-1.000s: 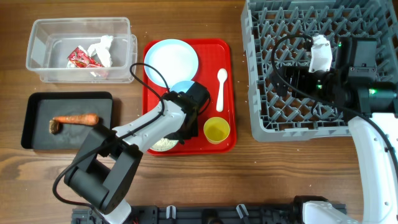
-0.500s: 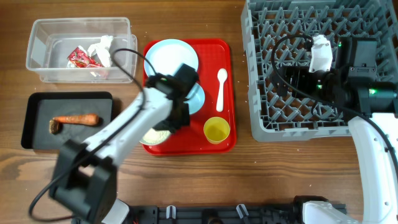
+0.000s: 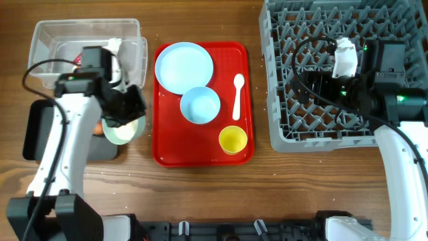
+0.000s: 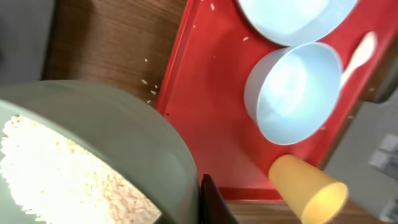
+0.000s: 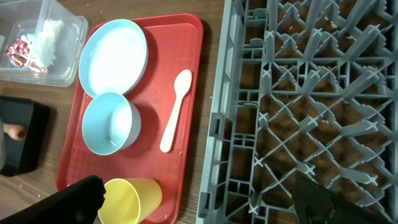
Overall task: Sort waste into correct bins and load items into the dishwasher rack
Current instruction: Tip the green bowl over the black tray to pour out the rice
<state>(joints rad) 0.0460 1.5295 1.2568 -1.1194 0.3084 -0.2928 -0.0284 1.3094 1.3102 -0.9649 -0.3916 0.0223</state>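
My left gripper (image 3: pixel 127 108) is shut on the rim of the pale green bowl (image 3: pixel 123 128), which holds white rice (image 4: pixel 56 171). The bowl hangs over the right edge of the black tray (image 3: pixel 37 137), below the clear tub (image 3: pixel 50 33). A red-and-white wrapper (image 5: pixel 18 53) and white tissue (image 5: pixel 50 31) lie in the tub. On the red tray (image 3: pixel 164 144) sit the blue plate (image 3: pixel 184 67), blue bowl (image 3: pixel 200 105), white spoon (image 3: pixel 238 96) and yellow cup (image 3: pixel 233 139). My right gripper (image 3: pixel 321 73) stands open and holds nothing above the grey dishwasher rack (image 3: pixel 287 127).
My left arm covers most of the black tray; a bit of orange food (image 3: pixel 99 126) shows beside the bowl. Stray rice grains (image 4: pixel 149 93) lie on the wood next to the red tray. The rack fills the right side of the table.
My left arm has carried the green bowl off the red tray and leftward to the black tray's right edge. The blue bowl is uncovered. The right arm has not moved.
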